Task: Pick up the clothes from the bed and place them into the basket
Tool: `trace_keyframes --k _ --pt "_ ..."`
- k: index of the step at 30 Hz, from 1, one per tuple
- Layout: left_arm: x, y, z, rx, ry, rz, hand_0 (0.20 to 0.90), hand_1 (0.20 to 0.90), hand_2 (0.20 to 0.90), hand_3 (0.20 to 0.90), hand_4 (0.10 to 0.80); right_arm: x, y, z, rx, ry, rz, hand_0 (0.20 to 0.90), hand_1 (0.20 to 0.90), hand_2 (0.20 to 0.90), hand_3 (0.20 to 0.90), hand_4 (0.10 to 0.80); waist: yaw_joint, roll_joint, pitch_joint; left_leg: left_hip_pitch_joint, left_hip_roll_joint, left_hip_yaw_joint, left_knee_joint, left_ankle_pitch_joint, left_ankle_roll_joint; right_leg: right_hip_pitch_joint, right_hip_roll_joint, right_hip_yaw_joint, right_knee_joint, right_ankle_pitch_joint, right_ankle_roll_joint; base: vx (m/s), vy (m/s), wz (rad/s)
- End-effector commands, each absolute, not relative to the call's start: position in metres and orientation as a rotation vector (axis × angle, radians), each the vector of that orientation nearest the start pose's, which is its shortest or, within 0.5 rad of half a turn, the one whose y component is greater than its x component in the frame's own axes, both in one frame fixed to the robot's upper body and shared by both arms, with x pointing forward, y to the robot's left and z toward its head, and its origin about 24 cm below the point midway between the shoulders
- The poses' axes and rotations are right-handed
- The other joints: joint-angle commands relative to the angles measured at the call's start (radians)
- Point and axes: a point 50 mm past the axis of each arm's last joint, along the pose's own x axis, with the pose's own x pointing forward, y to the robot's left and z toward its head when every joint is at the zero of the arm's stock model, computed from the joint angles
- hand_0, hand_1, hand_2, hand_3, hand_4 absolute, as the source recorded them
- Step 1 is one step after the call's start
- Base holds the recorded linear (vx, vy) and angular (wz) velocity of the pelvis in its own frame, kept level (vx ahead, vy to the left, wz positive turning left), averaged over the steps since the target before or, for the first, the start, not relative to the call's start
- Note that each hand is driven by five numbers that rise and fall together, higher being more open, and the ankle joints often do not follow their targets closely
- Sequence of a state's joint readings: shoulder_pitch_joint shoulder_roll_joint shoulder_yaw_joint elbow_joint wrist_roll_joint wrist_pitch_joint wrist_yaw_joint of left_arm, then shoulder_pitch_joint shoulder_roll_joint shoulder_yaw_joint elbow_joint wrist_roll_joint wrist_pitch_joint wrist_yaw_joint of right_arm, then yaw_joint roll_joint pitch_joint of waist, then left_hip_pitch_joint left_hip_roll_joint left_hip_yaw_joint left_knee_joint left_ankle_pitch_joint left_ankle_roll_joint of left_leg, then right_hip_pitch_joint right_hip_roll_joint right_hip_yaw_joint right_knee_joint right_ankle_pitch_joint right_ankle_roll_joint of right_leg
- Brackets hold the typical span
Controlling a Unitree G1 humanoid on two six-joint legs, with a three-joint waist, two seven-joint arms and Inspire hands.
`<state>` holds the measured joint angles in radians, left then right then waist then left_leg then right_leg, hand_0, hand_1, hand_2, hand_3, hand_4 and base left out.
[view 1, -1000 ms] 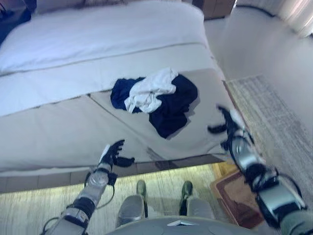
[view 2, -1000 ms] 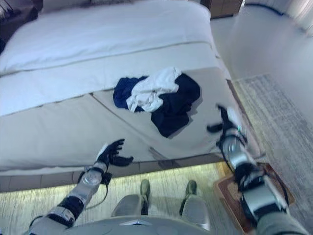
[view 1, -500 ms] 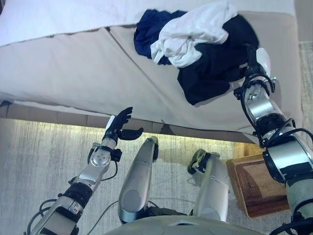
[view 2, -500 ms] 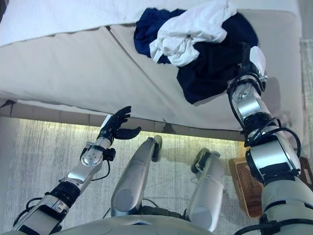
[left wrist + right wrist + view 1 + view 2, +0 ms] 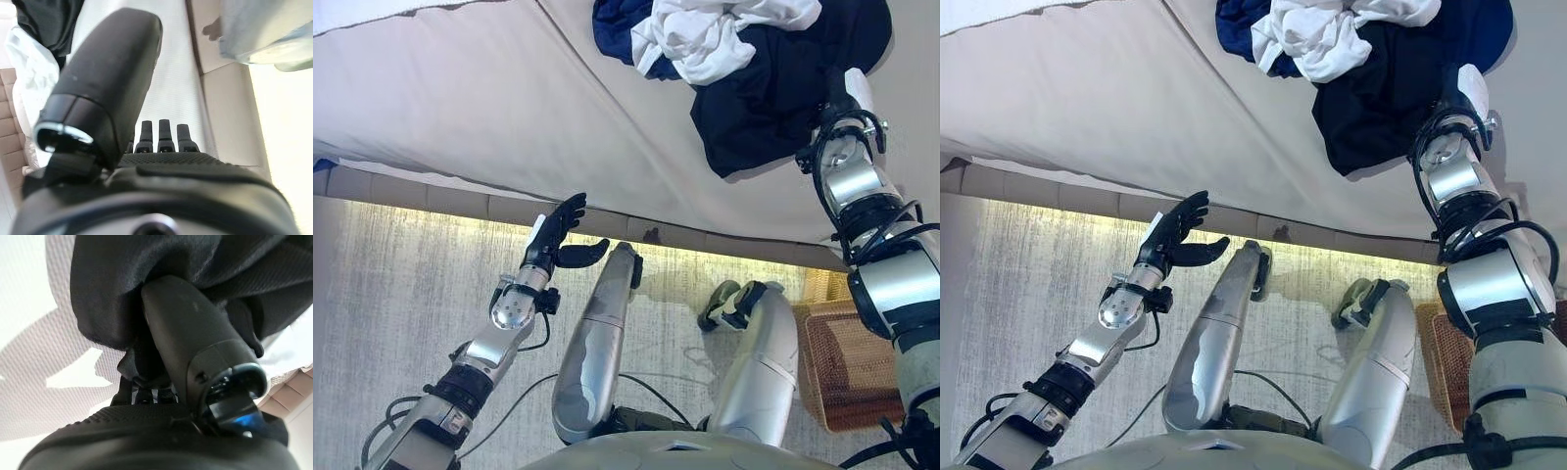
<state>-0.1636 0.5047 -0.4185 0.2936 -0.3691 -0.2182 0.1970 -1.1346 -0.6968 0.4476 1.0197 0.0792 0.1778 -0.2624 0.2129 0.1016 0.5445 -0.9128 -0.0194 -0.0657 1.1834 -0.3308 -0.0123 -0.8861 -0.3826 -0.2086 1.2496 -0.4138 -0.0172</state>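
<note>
While the right hand (image 5: 847,98) reaches into the near edge of the dark garment (image 5: 783,93), the heap of clothes (image 5: 1371,49) lies on the beige cover of the bed (image 5: 509,98), close to its near edge. A white shirt (image 5: 705,34) sits crumpled on top, with a blue piece (image 5: 612,24) poking out beside it. In the wrist view the thumb (image 5: 186,328) is pushed up into the dark cloth, but the fingers are buried in the folds, so I cannot tell whether they have closed. The left hand (image 5: 553,240) hangs off the bed's edge over the floor, fingers straight and relaxed, holding nothing. I would judge the pile light, limp and ready to slide apart; a deep bunching hold in the thick middle should carry more than a pinch at a hem, which may leave the white shirt behind. The bed cover is smooth with one seam. A woven basket (image 5: 847,362) stands on the pale carpet (image 5: 391,284) by the robot's right side.
</note>
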Motion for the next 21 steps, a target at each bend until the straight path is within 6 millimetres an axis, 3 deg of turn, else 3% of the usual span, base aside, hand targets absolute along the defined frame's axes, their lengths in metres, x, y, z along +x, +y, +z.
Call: trace_keyframes --k 1,2,3,4,5,6,16,21 --pt "0.27 0.186 0.06 0.134 -0.164 -0.09 0.9 0.9 0.9 0.9 0.8 0.406 -0.262 0.272 -0.774 -0.144 -0.373 0.9 0.9 0.9 0.9 0.8 0.034 0.036 -0.032 0.039 -0.058 0.117 0.061 -0.105 0.087 0.053 0.083 -0.032 0.039 -0.051 -0.047 0.014 -0.043 0.04" --pt "0.268 0.188 0.06 0.138 -0.164 -0.09 0.9 0.9 0.9 0.9 0.8 0.407 -0.26 0.27 -0.758 -0.14 -0.352 0.9 0.9 0.9 0.9 0.8 0.036 0.035 -0.031 0.042 -0.058 0.115 0.064 -0.107 0.087 0.056 0.082 -0.036 0.043 -0.053 -0.047 0.023 -0.052 0.04" --pt "0.267 0.189 0.059 0.14 -0.164 -0.092 0.9 0.9 0.9 0.9 0.8 0.407 -0.261 0.268 -0.755 -0.136 -0.347 0.808 0.808 0.808 0.793 0.693 0.037 0.034 -0.03 0.045 -0.058 0.114 0.066 -0.108 0.085 0.06 0.081 -0.039 0.042 -0.052 -0.046 0.027 -0.052 0.02" --pt "0.267 0.189 0.059 0.142 -0.165 -0.095 0.9 0.9 0.9 0.9 0.8 0.407 -0.261 0.267 -0.747 -0.136 -0.345 0.634 0.634 0.634 0.59 0.49 0.039 0.033 -0.03 0.048 -0.057 0.113 0.066 -0.109 0.084 0.064 0.08 -0.042 0.039 -0.051 -0.046 0.025 -0.048 0.02" --pt "0.266 0.189 0.06 0.145 -0.167 -0.102 0.9 0.9 0.9 0.9 0.8 0.406 -0.262 0.266 -0.737 -0.145 -0.355 0.58 0.58 0.58 0.527 0.427 0.041 0.032 -0.029 0.057 -0.057 0.111 0.06 -0.107 0.084 0.074 0.08 -0.046 0.033 -0.049 -0.044 0.019 -0.039 0.02" --pt "0.266 0.189 0.06 0.148 -0.168 -0.106 0.9 0.9 0.9 0.9 0.8 0.406 -0.262 0.266 -0.731 -0.148 -0.36 0.3 0.3 0.3 0.2 0.1 0.042 0.032 -0.029 0.062 -0.057 0.111 0.057 -0.107 0.083 0.079 0.08 -0.049 0.029 -0.047 -0.043 0.023 -0.044 0.02" --pt "0.26 0.188 0.05 0.177 -0.121 -0.116 0.9 0.9 0.9 0.9 0.8 0.402 -0.268 0.266 -0.68 -0.204 -0.456 0.3 0.3 0.3 0.2 0.1 0.035 0.011 -0.054 0.222 -0.038 0.112 -0.095 -0.077 0.061 0.243 0.09 -0.076 -0.122 -0.006 -0.027 0.022 0.0 0.0" --pt "0.254 0.192 0.039 0.189 -0.063 -0.098 0.9 0.9 0.9 0.9 0.8 0.398 -0.279 0.254 -0.69 -0.162 -0.457 0.3 0.3 0.3 0.2 0.1 0.032 -0.02 -0.106 0.376 -0.008 0.11 -0.28 -0.002 0.042 0.4 0.095 -0.097 -0.276 0.037 -0.02 0.113 0.021 -0.02"
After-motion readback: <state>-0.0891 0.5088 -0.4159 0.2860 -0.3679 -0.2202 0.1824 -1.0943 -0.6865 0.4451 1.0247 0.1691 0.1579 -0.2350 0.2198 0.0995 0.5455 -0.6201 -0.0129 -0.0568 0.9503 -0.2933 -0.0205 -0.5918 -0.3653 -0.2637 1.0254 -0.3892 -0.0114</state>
